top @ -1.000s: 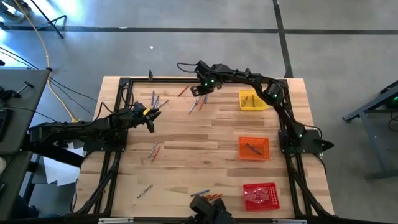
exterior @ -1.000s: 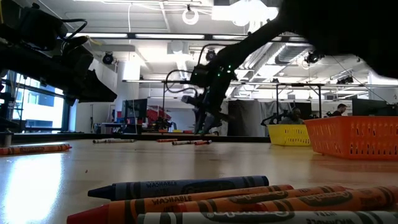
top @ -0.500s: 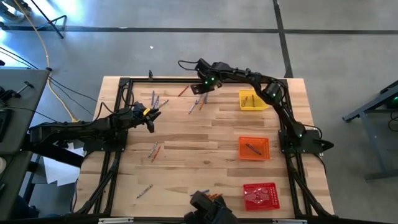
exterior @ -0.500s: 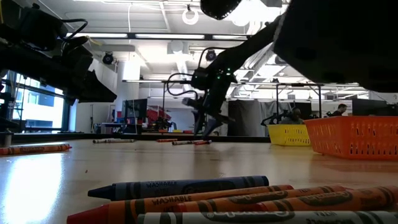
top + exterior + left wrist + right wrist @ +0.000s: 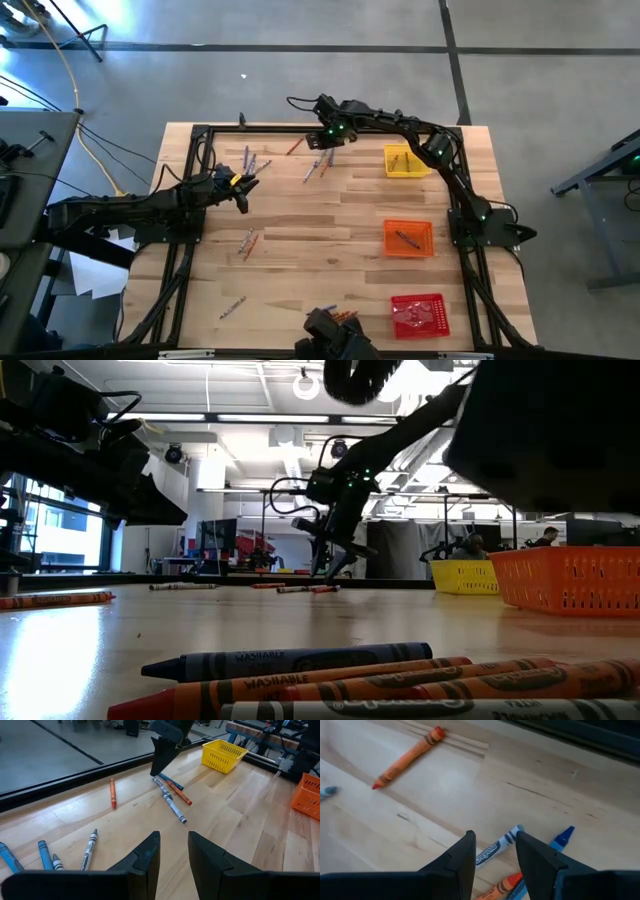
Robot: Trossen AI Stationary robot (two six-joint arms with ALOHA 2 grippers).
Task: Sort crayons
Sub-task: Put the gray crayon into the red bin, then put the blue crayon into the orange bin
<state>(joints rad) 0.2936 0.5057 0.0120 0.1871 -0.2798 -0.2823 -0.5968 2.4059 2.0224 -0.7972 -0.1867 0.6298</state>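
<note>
Right gripper (image 5: 325, 148): we find it hovering over the far cluster of crayons (image 5: 495, 850), fingers apart, nothing between them.
Left gripper (image 5: 243, 198): waiting near the table's left side, fingers parted, empty.
Risk: we judge closely packed crayons could be nudged apart or grabbed two together.

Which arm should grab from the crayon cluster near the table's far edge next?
Right. The right pincer hangs open directly over the cluster of thin wax crayons, beside the yellow square mesh tray. The left pincer waits open, farther off.
</note>
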